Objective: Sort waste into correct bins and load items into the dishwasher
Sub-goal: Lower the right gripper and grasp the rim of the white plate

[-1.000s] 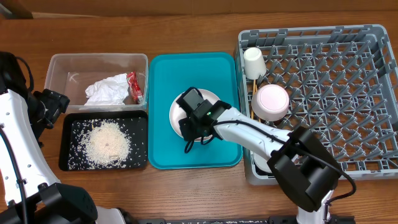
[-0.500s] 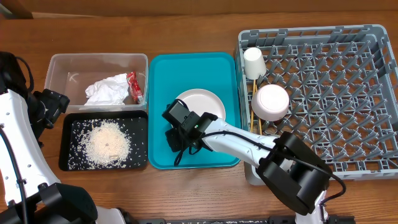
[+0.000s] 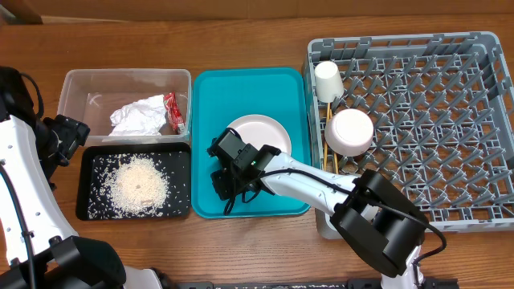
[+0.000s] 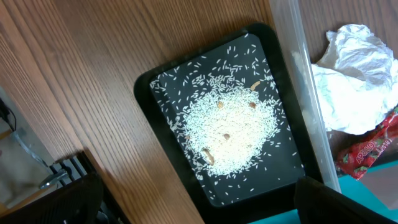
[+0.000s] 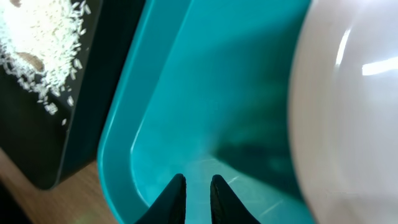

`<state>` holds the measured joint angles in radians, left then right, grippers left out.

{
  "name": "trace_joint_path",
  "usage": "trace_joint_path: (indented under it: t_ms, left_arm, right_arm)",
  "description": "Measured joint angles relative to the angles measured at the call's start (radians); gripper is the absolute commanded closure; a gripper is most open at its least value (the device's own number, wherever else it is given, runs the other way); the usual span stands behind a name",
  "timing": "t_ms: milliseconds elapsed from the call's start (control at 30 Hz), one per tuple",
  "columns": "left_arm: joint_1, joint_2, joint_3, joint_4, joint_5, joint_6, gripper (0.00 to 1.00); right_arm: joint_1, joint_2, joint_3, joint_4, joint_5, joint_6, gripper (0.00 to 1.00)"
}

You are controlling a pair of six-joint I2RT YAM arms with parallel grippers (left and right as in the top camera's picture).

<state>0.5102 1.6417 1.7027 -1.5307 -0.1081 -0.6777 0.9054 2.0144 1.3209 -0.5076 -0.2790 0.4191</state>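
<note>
The pale pink plate (image 3: 259, 134) lies on a teal serving tray (image 3: 289, 88). My right gripper (image 3: 227, 175) hangs low over the tray's front left part, just left of the plate, fingers nearly together with nothing between them. The right wrist view shows the fingertips (image 5: 197, 182) over bare teal and the plate's rim (image 5: 348, 106) at the right. The crumpled napkin (image 3: 136, 117) and red wrapper (image 3: 173, 112) lie in the clear tub (image 3: 76, 84). Rice (image 3: 138, 183) is heaped in the black tray (image 3: 181, 156). My left gripper (image 3: 68, 132) is open and empty left of the bins.
The grey dish rack (image 3: 482, 120) fills the right side. It holds the small cup (image 3: 328, 80), an upturned white bowl (image 3: 349, 132) and chopsticks (image 3: 328, 156) along its left edge. The left wrist view shows the rice (image 4: 230, 127), napkin (image 4: 351, 81) and wrapper (image 4: 373, 146).
My right gripper has moved off the plate toward the tray's front left, uncovering the plate. In the last half second it barely shifted. The left arm has not moved.
</note>
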Motion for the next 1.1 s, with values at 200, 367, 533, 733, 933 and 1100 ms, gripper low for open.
trace_joint_path:
  t_ms: [200, 367, 533, 733, 933, 1100]
  left_arm:
    - [0.0, 0.0, 0.0, 0.0, 0.0, 0.0, 0.0]
    - [0.0, 0.0, 0.0, 0.0, 0.0, 0.0, 0.0]
    - [0.0, 0.0, 0.0, 0.0, 0.0, 0.0, 0.0]
    - [0.0, 0.0, 0.0, 0.0, 0.0, 0.0, 0.0]
    - [0.0, 0.0, 0.0, 0.0, 0.0, 0.0, 0.0]
    - [0.0, 0.0, 0.0, 0.0, 0.0, 0.0, 0.0]
  right_arm:
    - [0.0, 0.0, 0.0, -0.002, -0.026, 0.0, 0.83]
    - [-0.001, 0.0, 0.0, -0.002, -0.027, -0.001, 0.82]
    - [-0.001, 0.001, 0.0, -0.003, 0.002, -0.003, 0.87]
    - [-0.009, -0.002, 0.009, 0.025, -0.034, -0.046, 0.95]
    - [-0.062, -0.063, 0.022, 0.016, 0.062, -0.033, 0.96]
    - [-0.082, -0.077, 0.022, -0.032, 0.226, 0.016, 0.96]
